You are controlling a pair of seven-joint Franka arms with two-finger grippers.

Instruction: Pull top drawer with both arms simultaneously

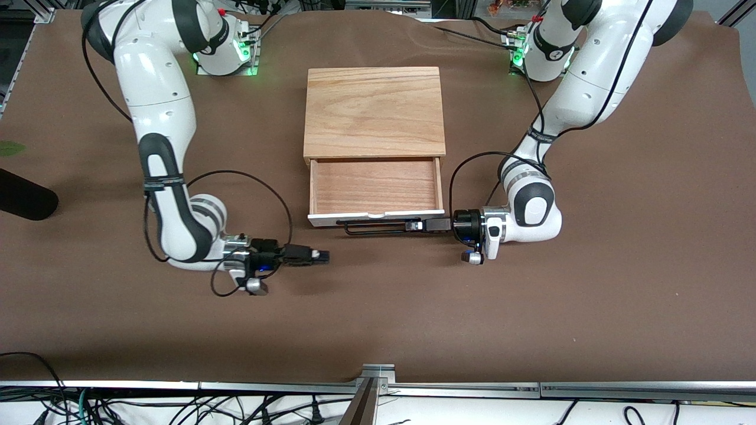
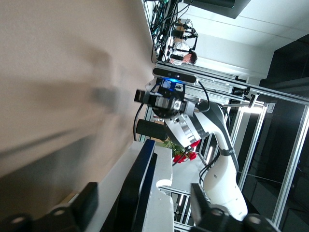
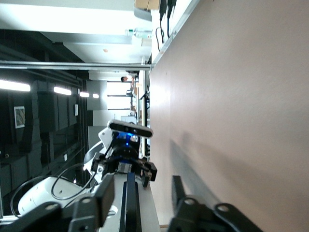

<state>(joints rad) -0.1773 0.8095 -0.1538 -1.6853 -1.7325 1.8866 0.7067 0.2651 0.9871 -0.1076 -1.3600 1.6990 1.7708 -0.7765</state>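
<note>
Top drawer (image 1: 376,188) part-open. Left gripper (image 1: 417,225) jaws spread astride handle (image 1: 378,227); right gripper (image 1: 321,256) off handle, jaws spread, empty. Both to be backed away from handle.

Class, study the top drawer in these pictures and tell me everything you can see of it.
The top drawer is a shallow light-wood tray with a white front panel and a wide black wire handle. It stands pulled open from under the wooden cabinet top, and nothing shows inside it. The left gripper is at the handle's end toward the left arm. The right gripper hangs over the table, apart from the handle.
</note>
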